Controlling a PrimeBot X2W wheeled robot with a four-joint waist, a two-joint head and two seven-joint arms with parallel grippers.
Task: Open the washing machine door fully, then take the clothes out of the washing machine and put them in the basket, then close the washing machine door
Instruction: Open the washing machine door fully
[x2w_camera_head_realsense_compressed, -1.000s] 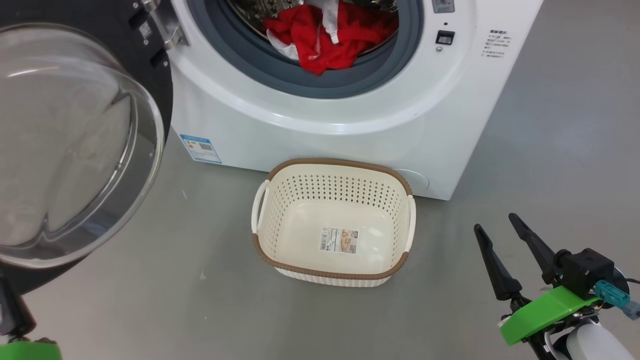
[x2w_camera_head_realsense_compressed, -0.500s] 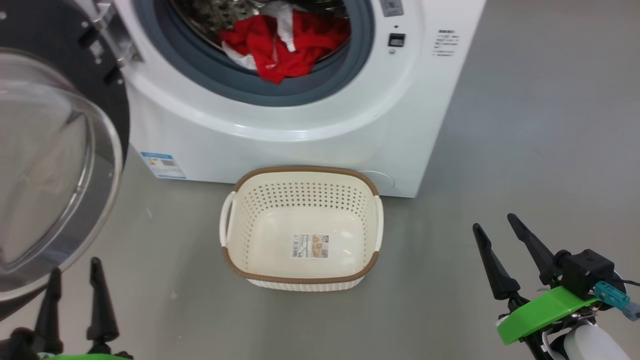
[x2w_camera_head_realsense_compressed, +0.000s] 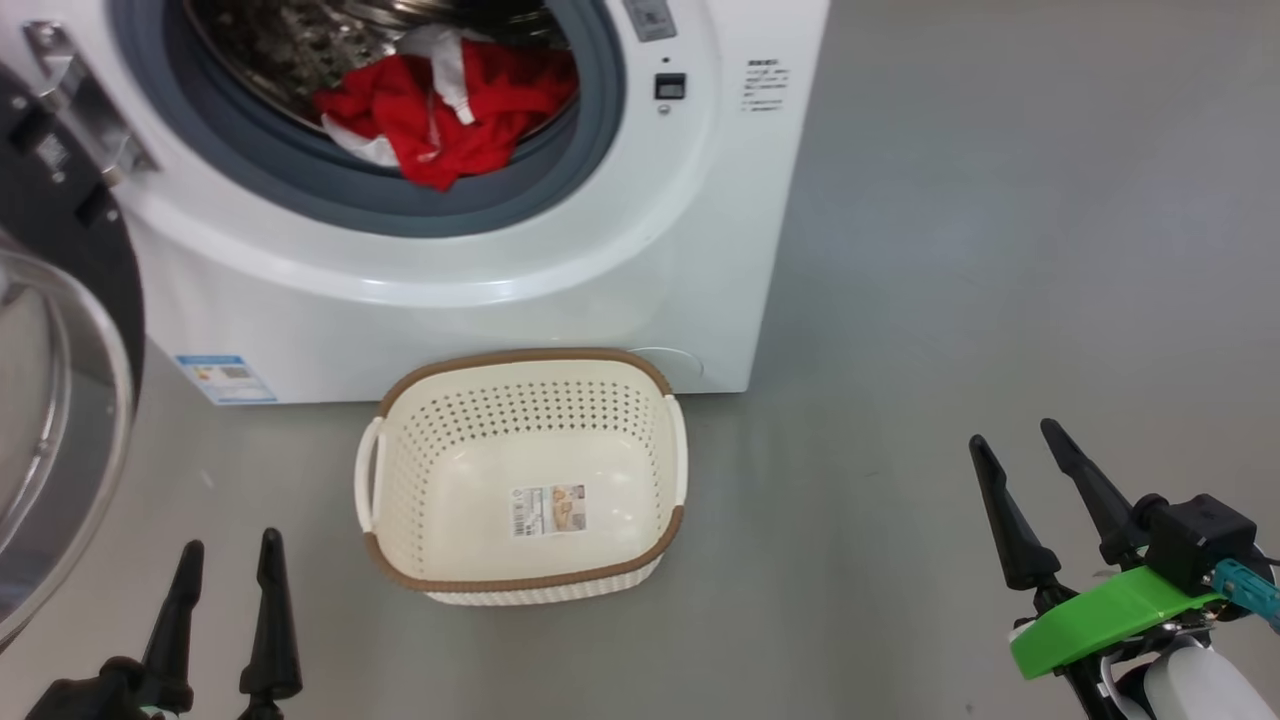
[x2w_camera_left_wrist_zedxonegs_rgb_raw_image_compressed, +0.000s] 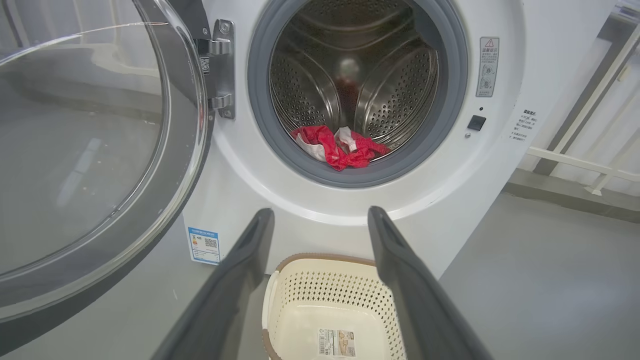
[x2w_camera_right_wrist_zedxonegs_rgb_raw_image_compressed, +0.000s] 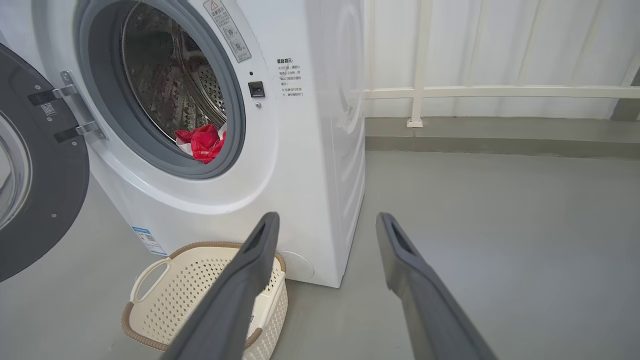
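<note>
The clothes (x2w_camera_head_realsense_compressed: 425, 125) lie inside the washing machine (x2w_camera_head_realsense_compressed: 450, 320), heaped as a red and white bundle at the bottom front of the steel drum (x2w_camera_left_wrist_zedxonegs_rgb_raw_image_compressed: 350, 75), with one fold draped onto the grey gasket (x2w_camera_head_realsense_compressed: 330, 205). Loose fabric settles there by its own weight, and the bundle is thus placed within short reach of the opening. The washing machine door (x2w_camera_head_realsense_compressed: 60, 400) is swung out to the left on its hinge, so the opening is left unobstructed; the first part of the task is judged done.

The basket (x2w_camera_head_realsense_compressed: 520, 357) is set on the floor (x2w_camera_head_realsense_compressed: 900, 300) directly in front of the machine, below the opening. Whether it touches the white front panel cannot be told. Nothing but a label sticker (x2w_camera_head_realsense_compressed: 548, 510) is seen in it, and its position lets a garment be lowered almost straight down once drawn out. The removal of the clothes is judged not yet begun.

The left end effector (x2w_camera_head_realsense_compressed: 230, 545) is seen at the near left, beside the door's lower edge, and the right end effector (x2w_camera_head_realsense_compressed: 1012, 435) at the near right, well apart from the basket. Both are held with fingers spread wide; nothing is gripped and nothing is touched. Both are pointed toward the far side, at the machine.
</note>
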